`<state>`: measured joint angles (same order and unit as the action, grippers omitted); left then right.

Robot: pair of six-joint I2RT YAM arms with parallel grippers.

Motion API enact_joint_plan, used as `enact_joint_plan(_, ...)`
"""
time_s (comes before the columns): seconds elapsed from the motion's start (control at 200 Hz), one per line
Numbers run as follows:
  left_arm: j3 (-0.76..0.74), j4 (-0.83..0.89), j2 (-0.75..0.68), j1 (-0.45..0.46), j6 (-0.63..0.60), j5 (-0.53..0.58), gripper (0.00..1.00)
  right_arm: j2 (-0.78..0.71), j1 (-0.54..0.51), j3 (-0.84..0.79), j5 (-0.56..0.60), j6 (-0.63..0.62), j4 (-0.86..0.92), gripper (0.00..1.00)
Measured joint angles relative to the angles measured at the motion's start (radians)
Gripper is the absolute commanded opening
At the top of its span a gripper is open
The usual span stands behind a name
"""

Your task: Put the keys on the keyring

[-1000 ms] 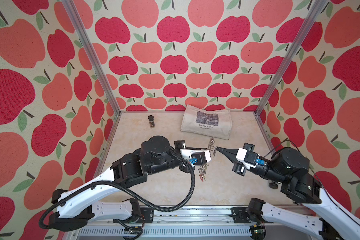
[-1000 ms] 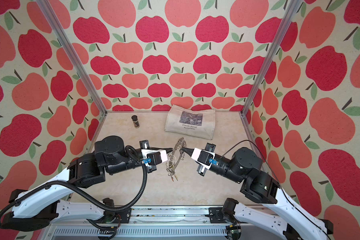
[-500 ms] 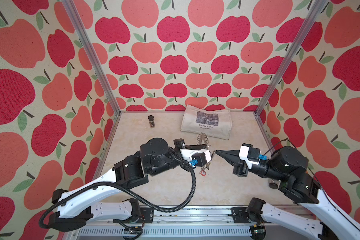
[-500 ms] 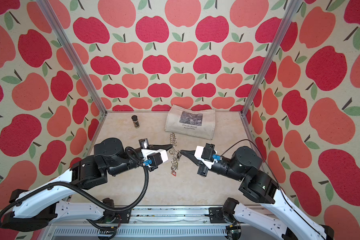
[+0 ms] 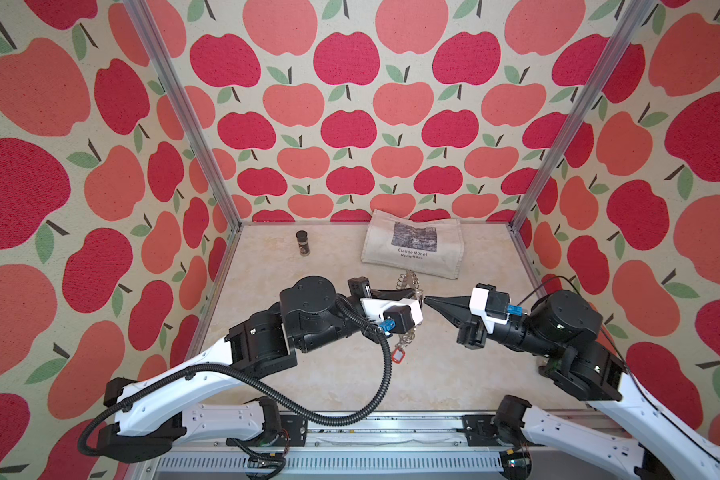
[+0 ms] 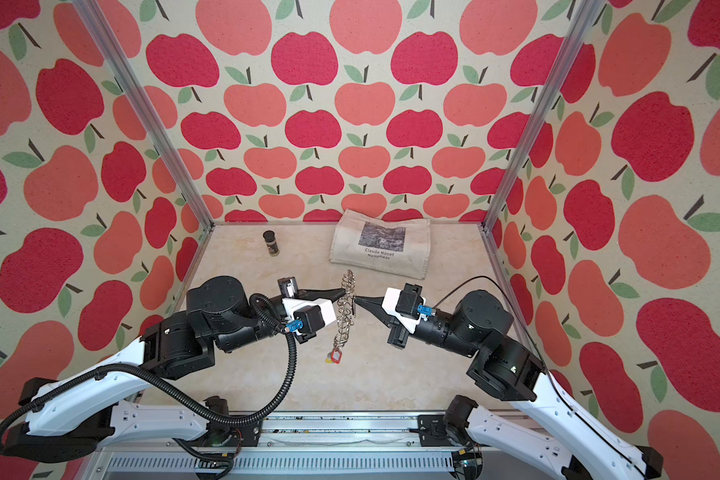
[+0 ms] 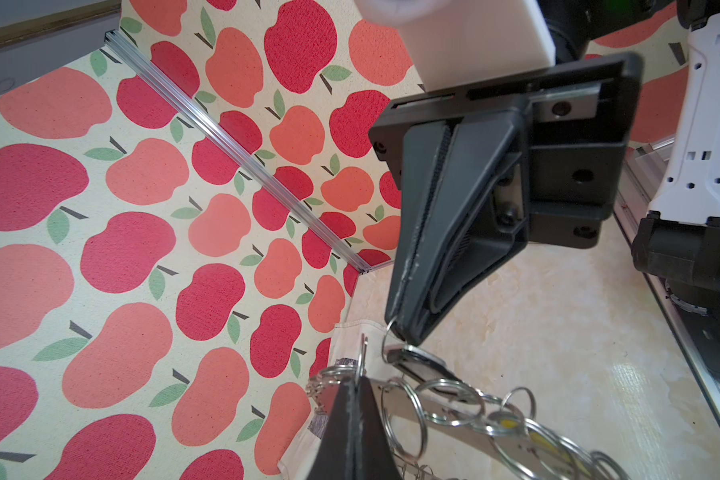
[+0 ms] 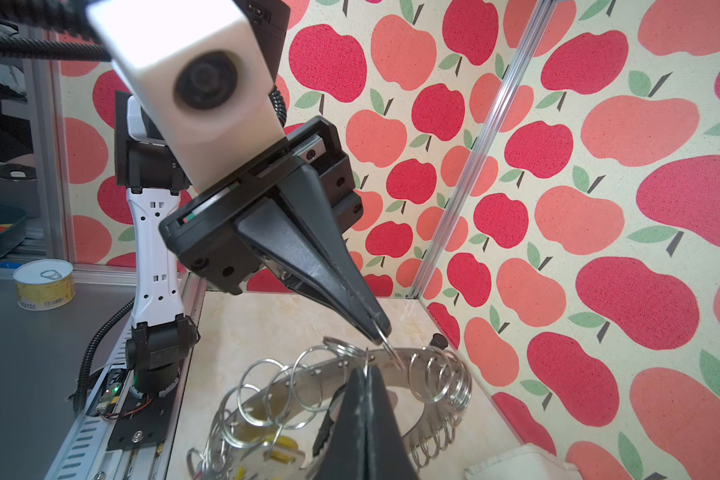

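The keyring [image 5: 408, 286] [image 6: 346, 307], a grey metal disc hung with wire rings, is held edge-on above the floor between both grippers. My left gripper [image 5: 417, 296] [image 7: 356, 384] is shut on one of its wire rings. Tip to tip with it, my right gripper [image 5: 429, 299] [image 8: 366, 370] is shut on a thin ring. From that ring hang the keys [image 7: 418, 362], a silver key with a black tag [image 8: 326, 432]. A red-framed tag [image 5: 398, 356] [image 6: 336, 355] dangles at the keyring's low end. A yellow tag [image 8: 281, 451] hangs there too.
A beige tote bag [image 5: 412, 249] lies at the back, just behind the keyring. A small dark jar [image 5: 303, 243] stands at the back left. Apple-patterned walls with metal posts close in three sides. A tin can [image 8: 44, 284] sits outside the enclosure.
The keyring has turned and now hangs edge-on, with the red-framed tag a little lower. Both grippers stay shut and almost in the same place.
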<state>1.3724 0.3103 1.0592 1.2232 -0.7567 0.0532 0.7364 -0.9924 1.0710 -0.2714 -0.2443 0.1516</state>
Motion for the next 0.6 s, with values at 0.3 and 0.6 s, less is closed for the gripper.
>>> enact_joint_plan(0.3,0.0,0.0,0.0,0.005,0.002,0.001,0.0,0.008,0.005,-0.004,0.003,0.012,-0.032,0.0)
enact_joint_plan(0.6,0.002,0.007,0.0,0.008,0.006,0.003,0.0,0.01,0.005,-0.019,0.026,0.011,-0.042,0.0)
